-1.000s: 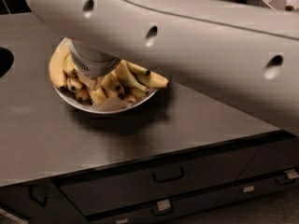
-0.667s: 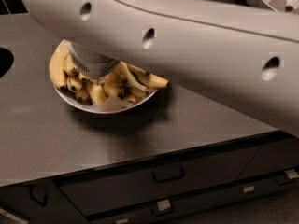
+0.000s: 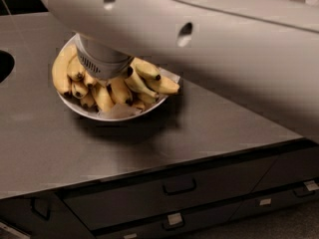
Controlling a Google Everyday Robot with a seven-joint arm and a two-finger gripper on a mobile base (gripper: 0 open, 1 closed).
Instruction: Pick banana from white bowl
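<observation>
On the left part of the grey counter (image 3: pixel 35 133) we see the white bowl (image 3: pixel 92 115), piled with bananas (image 3: pixel 62 69) on crumpled paper. The gripper (image 3: pixel 102 66) sits low over the bowl's middle, among the fruit; we cannot tell whether it grips anything. The white arm (image 3: pixel 224 39) spans rightward above it. Drawers (image 3: pixel 179 185) run below the counter.

Grey steel countertop (image 3: pixel 149 148) above dark handled drawers (image 3: pixel 179 189).
</observation>
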